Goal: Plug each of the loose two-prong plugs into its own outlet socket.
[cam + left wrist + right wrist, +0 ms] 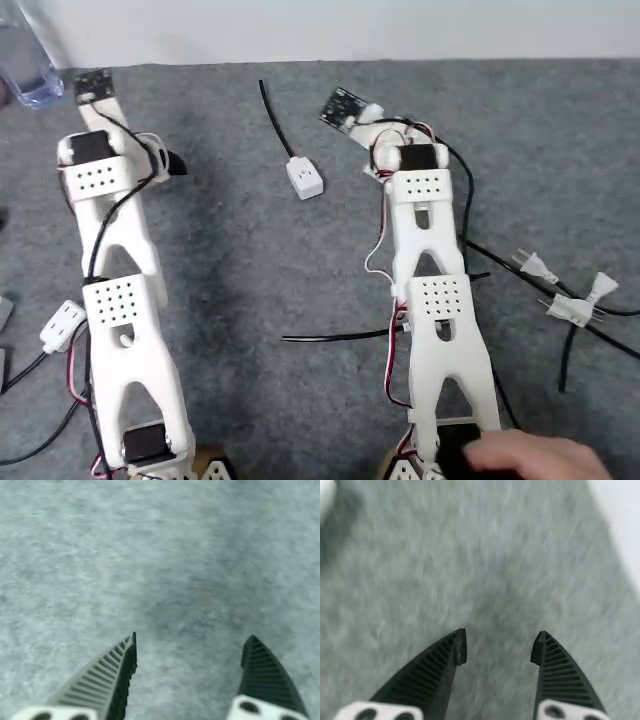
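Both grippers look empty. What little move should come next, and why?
Probably swing the right gripper back toward the two-prong plug. The gripper is open over bare carpet, and that plug lies loose beside its arm, far from the outlet socket.

text: none legible | labels: none | numbers: none | signs: none

an outlet socket (305,178) lay midway across the table (230,260), toward its far edge. a second socket (62,325) lay at the left edge. a first plug (535,266) lay near the right edge, a second plug (585,300) just beside it, nearer that edge. a bottle (25,60) stood in the far left corner.
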`<move>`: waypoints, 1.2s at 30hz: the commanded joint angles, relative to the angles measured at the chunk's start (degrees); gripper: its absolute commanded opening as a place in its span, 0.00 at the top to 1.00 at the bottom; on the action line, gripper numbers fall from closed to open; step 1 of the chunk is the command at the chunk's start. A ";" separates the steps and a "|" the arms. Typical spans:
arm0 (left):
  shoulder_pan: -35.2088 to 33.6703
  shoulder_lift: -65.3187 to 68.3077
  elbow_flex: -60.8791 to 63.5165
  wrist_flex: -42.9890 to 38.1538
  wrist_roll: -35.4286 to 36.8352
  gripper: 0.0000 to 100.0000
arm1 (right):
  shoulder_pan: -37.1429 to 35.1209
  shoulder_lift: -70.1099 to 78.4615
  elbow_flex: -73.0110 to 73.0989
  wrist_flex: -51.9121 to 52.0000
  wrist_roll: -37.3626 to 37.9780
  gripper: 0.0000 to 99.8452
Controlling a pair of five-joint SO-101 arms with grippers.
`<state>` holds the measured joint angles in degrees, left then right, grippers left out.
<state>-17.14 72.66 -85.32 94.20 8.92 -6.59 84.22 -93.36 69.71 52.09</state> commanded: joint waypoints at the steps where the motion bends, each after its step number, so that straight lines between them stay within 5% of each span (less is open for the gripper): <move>1: 3.08 -1.32 -2.51 0.18 -4.75 0.68 | 1.98 -8.48 -2.99 6.29 -1.49 0.77; 9: 3.69 -1.05 -2.33 0.62 -6.33 0.68 | 2.15 -11.65 -2.99 11.21 -7.03 0.77; 36: 3.16 -1.05 -2.42 0.44 -6.24 0.68 | 1.63 -11.82 -2.99 13.58 -8.26 0.77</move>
<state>-13.89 72.66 -85.32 94.90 3.12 -5.19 77.27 -93.36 82.55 44.53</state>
